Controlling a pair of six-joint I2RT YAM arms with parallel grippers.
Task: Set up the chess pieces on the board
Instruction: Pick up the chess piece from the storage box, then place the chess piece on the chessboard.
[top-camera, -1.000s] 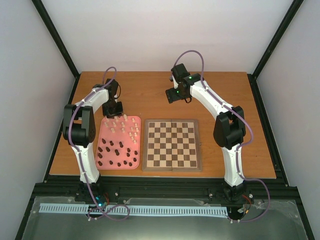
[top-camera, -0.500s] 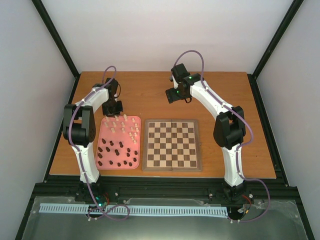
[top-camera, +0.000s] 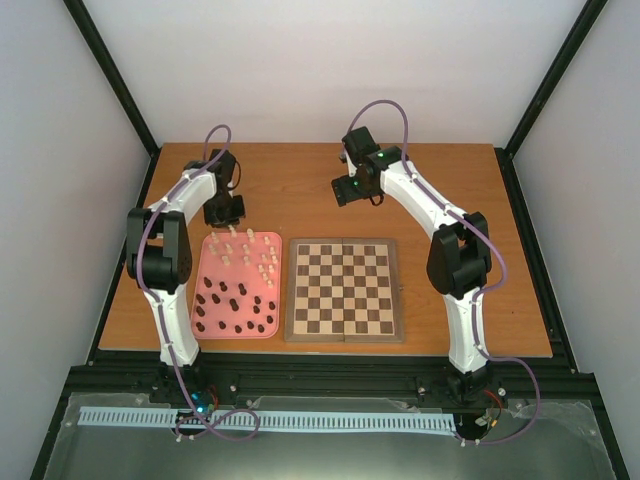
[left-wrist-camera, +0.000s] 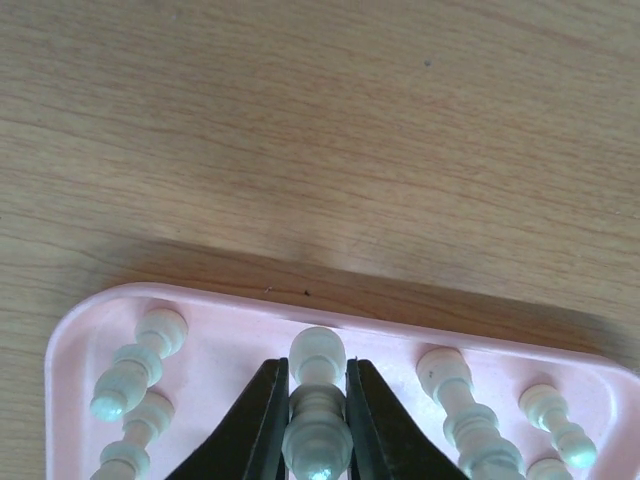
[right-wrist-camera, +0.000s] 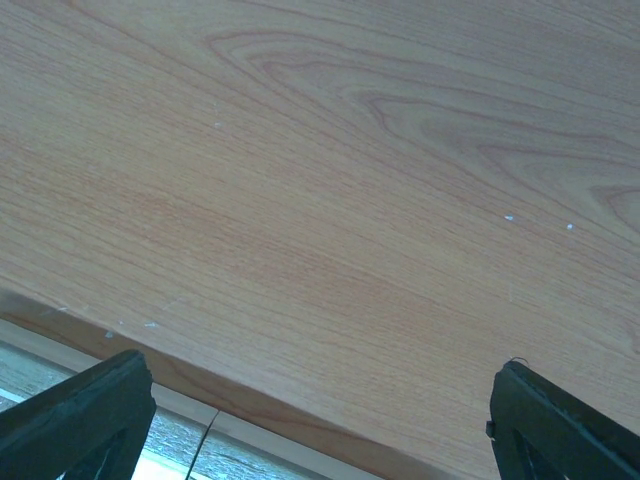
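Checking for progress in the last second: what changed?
The left end effector, shut on a cream piece at the pink tray's far edge, shifted slightly toward the table's far side. The right end effector, the board and the other pieces stayed put.

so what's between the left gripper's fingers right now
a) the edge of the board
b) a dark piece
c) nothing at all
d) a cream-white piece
d: in the left wrist view the left gripper has its two fingers closed against either side of a cream-white piece, at the far end of the pink tray.
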